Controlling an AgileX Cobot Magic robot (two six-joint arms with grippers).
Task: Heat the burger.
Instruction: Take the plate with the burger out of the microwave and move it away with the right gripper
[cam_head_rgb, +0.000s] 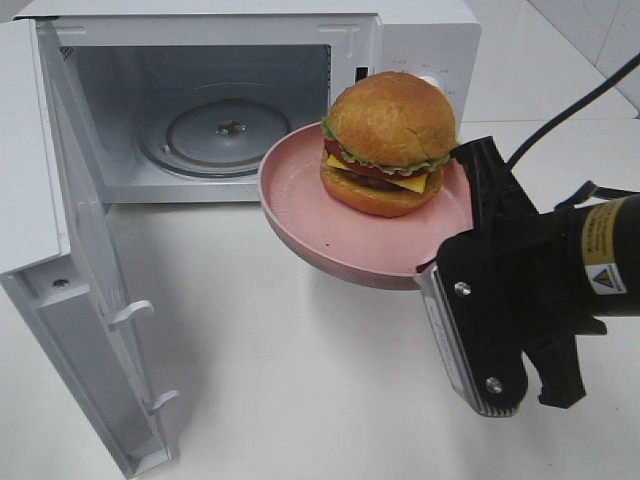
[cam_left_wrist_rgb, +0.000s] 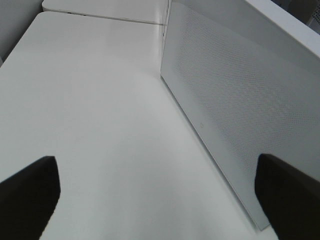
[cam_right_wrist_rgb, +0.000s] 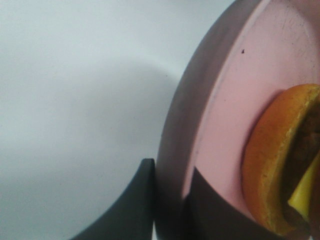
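The burger (cam_head_rgb: 390, 145), with a golden bun, lettuce, tomato, cheese and patty, stands upright on a pink plate (cam_head_rgb: 300, 205). The plate hangs above the table, just in front of the open microwave (cam_head_rgb: 420, 40). My right gripper (cam_head_rgb: 466, 170) is shut on the plate's right rim. In the right wrist view its two dark fingers (cam_right_wrist_rgb: 132, 205) pinch the plate's rim (cam_right_wrist_rgb: 172, 165), with the burger's (cam_right_wrist_rgb: 272, 165) bottom bun beside them. My left gripper (cam_left_wrist_rgb: 160, 200) is open with nothing in it, beside the outer face of the microwave door (cam_left_wrist_rgb: 235, 100). It is out of sight in the high view.
The microwave door (cam_head_rgb: 70, 250) is swung wide open to the left. A glass turntable (cam_head_rgb: 225, 130) lies inside the cavity. White tabletop (cam_head_rgb: 300, 380) spreads below the plate. A black cable (cam_head_rgb: 580, 100) runs behind the right arm.
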